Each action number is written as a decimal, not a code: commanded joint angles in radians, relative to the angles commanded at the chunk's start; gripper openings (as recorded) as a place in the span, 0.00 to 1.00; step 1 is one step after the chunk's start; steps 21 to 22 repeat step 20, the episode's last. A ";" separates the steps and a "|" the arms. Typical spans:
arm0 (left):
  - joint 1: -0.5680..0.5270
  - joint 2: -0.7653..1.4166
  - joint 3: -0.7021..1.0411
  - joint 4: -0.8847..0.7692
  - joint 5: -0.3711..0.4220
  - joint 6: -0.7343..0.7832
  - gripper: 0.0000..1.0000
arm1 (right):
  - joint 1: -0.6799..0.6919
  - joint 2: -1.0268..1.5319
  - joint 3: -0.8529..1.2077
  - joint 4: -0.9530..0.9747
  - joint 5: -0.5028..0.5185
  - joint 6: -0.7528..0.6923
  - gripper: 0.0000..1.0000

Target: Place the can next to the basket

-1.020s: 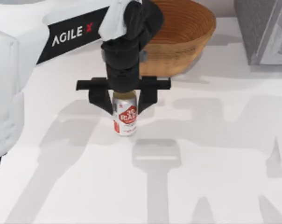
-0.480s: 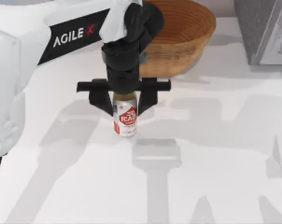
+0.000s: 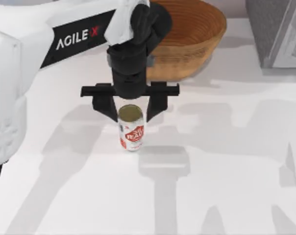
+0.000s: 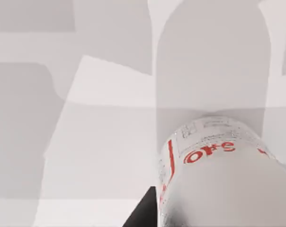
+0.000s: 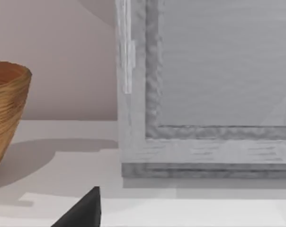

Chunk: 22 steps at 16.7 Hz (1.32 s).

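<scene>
White can (image 3: 131, 129) upright between open left claw (image 3: 130, 108), wicker basket (image 3: 187, 36) near

In the top view the left arm (image 3: 79, 36) covers the near-left part of the basket (image 3: 197, 34), and the picture's upper edge cuts off the basket's far rim. The grey framed box (image 3: 278, 32) at the upper right is cut by the top and right edges. The lettering on the can (image 3: 132, 132) is only partly readable. In the left wrist view the can (image 4: 218, 179) runs off the lower and right edges, so its top is hidden; one dark pincer finger (image 4: 142, 213) shows as a sliver at the edge. In the right wrist view the basket (image 5: 5, 113) is cut by the left edge.
</scene>
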 joint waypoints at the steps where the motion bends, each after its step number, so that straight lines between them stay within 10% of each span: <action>1: 0.000 0.000 0.000 0.000 0.000 0.000 0.90 | 0.000 0.000 0.000 0.000 0.000 0.000 1.00; 22: 0.001 -0.012 0.139 -0.151 0.000 -0.001 1.00 | 0.000 0.000 0.000 0.000 0.000 0.000 1.00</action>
